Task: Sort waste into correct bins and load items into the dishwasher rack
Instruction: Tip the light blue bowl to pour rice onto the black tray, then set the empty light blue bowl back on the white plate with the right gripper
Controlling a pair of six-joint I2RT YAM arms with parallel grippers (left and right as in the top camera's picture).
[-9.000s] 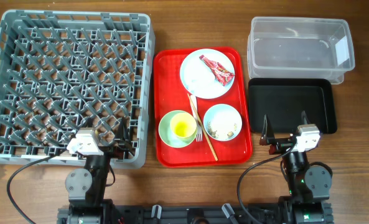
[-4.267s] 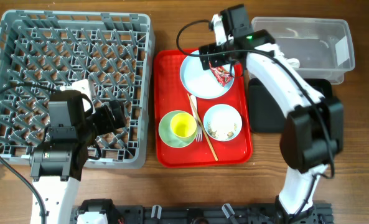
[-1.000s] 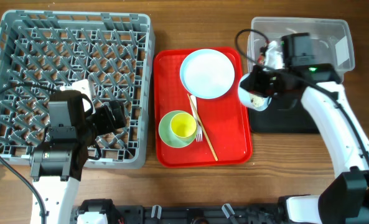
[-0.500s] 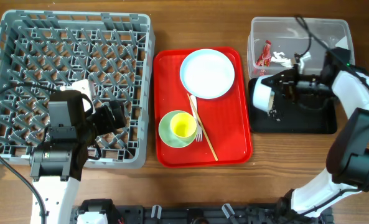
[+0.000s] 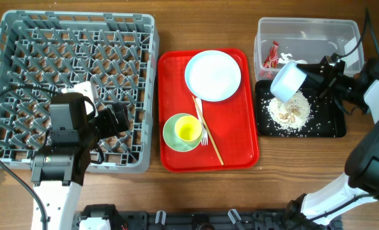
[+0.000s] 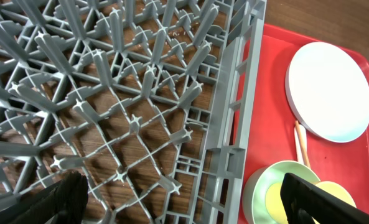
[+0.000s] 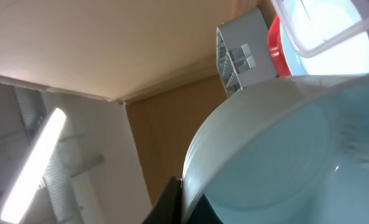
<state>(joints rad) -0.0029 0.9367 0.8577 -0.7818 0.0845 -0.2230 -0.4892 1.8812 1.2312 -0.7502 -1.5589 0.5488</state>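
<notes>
Gripping pale-blue bowl point(image 5: 287, 82) rim, R gripper point(image 5: 309, 71), above scraps point(image 5: 290, 112)

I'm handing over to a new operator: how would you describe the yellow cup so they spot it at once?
Start at the red tray in the middle, right of the grey rack. In its near left corner sits a pale-green bowl; the yellow cup sits inside it, the only yellow thing on the tray.
</notes>
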